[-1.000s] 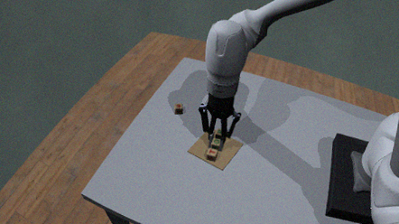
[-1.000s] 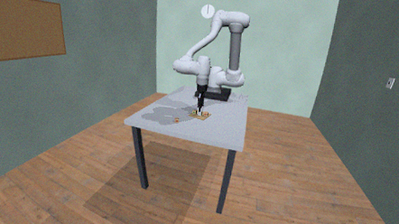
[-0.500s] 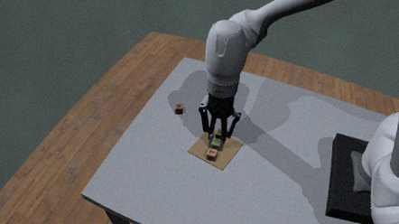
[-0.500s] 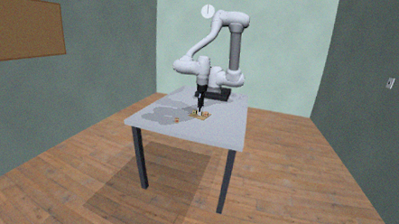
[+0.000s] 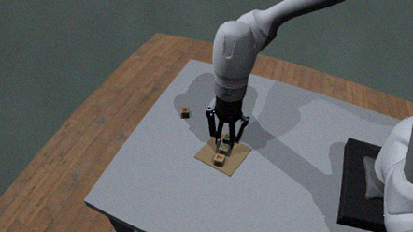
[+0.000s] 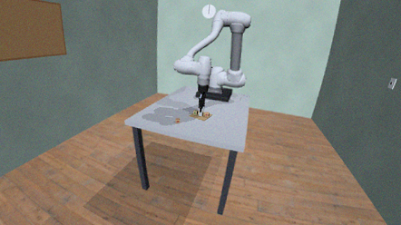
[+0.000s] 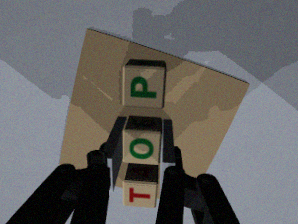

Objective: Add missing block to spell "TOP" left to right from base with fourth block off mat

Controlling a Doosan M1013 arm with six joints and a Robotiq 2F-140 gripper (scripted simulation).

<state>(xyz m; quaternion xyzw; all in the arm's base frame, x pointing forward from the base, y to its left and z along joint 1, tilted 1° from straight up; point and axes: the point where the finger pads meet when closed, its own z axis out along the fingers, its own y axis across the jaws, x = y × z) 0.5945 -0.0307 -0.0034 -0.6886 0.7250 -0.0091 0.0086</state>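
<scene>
On the tan mat [image 5: 222, 156] three letter blocks sit in a close straight row. In the wrist view they are the P block [image 7: 143, 86], the O block [image 7: 141, 148] and the T block [image 7: 140, 195], each with its letter on top. In the top view the T block [image 5: 219, 159] is nearest the front and the O block [image 5: 223, 148] is behind it. My gripper [image 7: 144, 131] points straight down over the mat [image 7: 153, 103]. Its fingers stand just apart on either side of the O block, which rests on the mat. The gripper [image 5: 225, 139] hides most of the P block in that view.
A fourth block [image 5: 185, 112] with a red letter lies off the mat on the grey table top, to the left; it also shows in the exterior view [image 6: 177, 120]. The arm's black base plate [image 5: 364, 184] is at the right end of the table.
</scene>
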